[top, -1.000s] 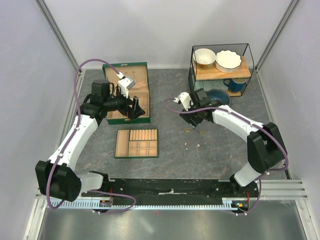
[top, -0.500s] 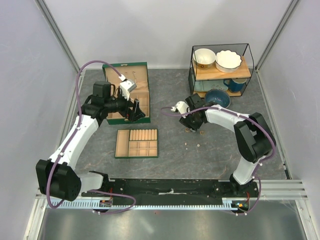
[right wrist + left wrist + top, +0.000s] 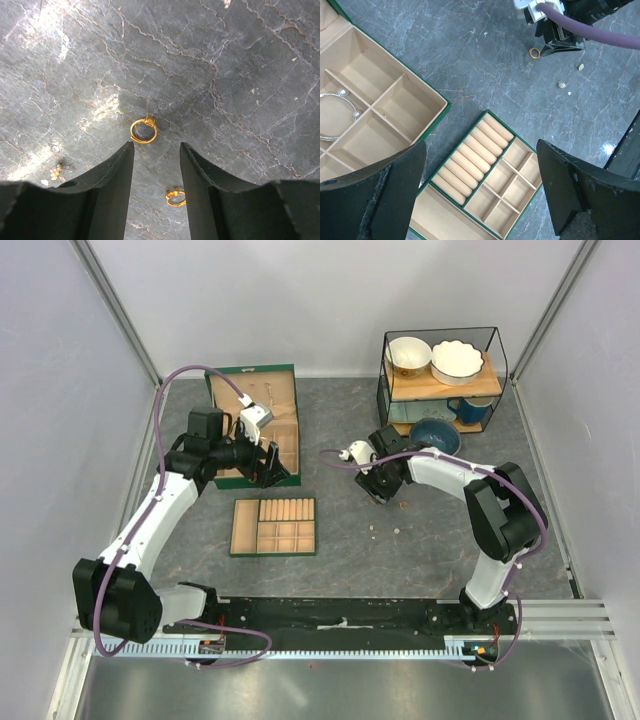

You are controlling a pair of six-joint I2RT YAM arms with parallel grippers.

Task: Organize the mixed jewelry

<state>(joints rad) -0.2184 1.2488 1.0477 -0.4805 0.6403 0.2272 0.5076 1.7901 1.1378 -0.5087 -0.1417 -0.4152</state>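
Left gripper (image 3: 481,150): wide open, empty.
Right gripper (image 3: 156,150): partly open, empty, over table (image 3: 235,75).
Ring (image 3: 144,130): flat, just beyond right gripper.

The left arm (image 3: 150,522) and the right arm (image 3: 447,471) both have white shells on the long links and black blocks at the joints. A purple cable (image 3: 163,390) runs in loose loops along each arm, up to a small white camera box (image 3: 255,416) at the wrist. The fingers (image 3: 395,195) of the left tool (image 3: 480,195) and the right tool (image 3: 156,149) are matte black and slightly rough. Both bases sit on a black rail (image 3: 340,612)
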